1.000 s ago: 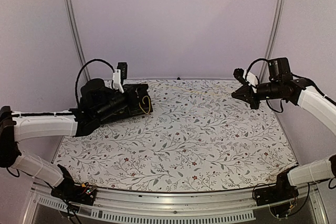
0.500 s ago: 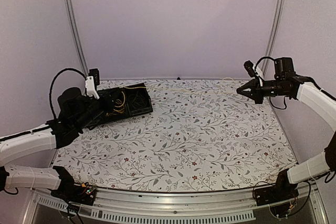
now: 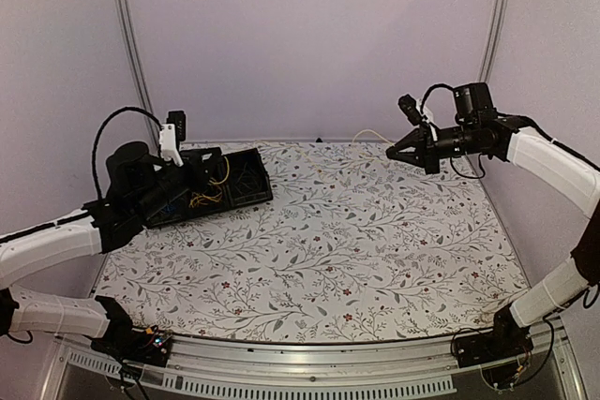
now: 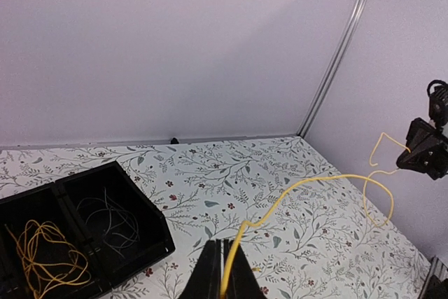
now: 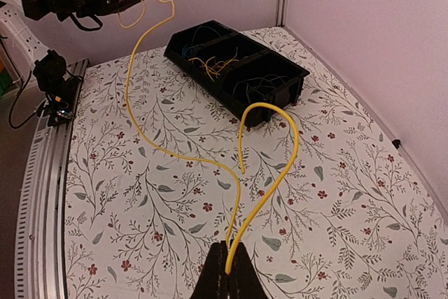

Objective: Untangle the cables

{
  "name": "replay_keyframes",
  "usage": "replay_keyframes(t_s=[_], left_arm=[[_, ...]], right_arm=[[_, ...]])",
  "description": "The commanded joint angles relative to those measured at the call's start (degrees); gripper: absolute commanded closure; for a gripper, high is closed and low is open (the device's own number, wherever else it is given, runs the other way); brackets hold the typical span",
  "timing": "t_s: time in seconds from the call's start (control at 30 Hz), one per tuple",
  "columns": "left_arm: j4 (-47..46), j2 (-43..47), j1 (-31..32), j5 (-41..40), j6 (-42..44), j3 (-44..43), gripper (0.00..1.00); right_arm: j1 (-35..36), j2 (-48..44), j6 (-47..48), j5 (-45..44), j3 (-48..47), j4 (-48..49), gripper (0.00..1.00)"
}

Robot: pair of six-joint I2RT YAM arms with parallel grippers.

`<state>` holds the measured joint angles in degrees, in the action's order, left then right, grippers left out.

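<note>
One yellow cable (image 4: 308, 183) hangs in the air between both grippers. My left gripper (image 4: 222, 271) is shut on one end, in front of the black bin (image 3: 246, 196). My right gripper (image 5: 227, 271) is shut on the other end, which loops back above the table (image 5: 269, 106). In the top view the left gripper (image 3: 208, 173) is at the bin's near side and the right gripper (image 3: 392, 153) is raised at the back right. More cables lie in the bin: orange loops (image 4: 42, 253), thin dark wires (image 4: 112, 218) and blue ones (image 5: 203, 38).
The bin (image 5: 280, 78) has three compartments and stands at the table's back left. The table carries a floral cloth (image 3: 356, 250). Metal frame posts (image 3: 127, 44) rise at both back corners, with walls close behind and to the right.
My right gripper has swung left and slightly up, toward the table's middle back. The left arm has shifted a little toward the bin. The cable stays held at both ends.
</note>
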<state>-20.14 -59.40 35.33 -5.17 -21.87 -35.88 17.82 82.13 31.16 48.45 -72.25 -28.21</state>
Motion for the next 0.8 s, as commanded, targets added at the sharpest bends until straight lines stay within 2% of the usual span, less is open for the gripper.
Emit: replay_keyframes(t_s=[0.0,0.3,0.37,0.47,0.6,0.77], left_arm=[[5.5,-0.3,-1.0,1.0,4.8,-6.7,1.00],[25.1,-5.8,-9.2,2.5,9.8,-33.1,1.00],[28.2,-7.9,-11.1,4.3,9.9,-38.9,1.00],[30.8,-10.9,-13.5,7.2,9.1,-45.2,1.00],[32.5,-13.5,-15.6,9.1,8.3,-49.5,1.00],[32.1,-14.2,-18.3,9.6,8.0,-49.7,1.00]], right_arm=[[5.0,4.7,-0.5,-2.1,-5.7,-1.3,1.00],[15.2,17.5,-1.6,-1.3,-16.9,-4.3,0.94],[16.3,19.7,-2.1,0.3,-19.3,-4.6,0.84],[16.5,23.2,-1.8,5.9,-22.5,-7.5,0.54],[16.5,23.6,-1.8,5.2,-20.9,-9.0,0.46],[16.5,17.4,0.0,-1.3,-12.0,-8.2,0.43]])
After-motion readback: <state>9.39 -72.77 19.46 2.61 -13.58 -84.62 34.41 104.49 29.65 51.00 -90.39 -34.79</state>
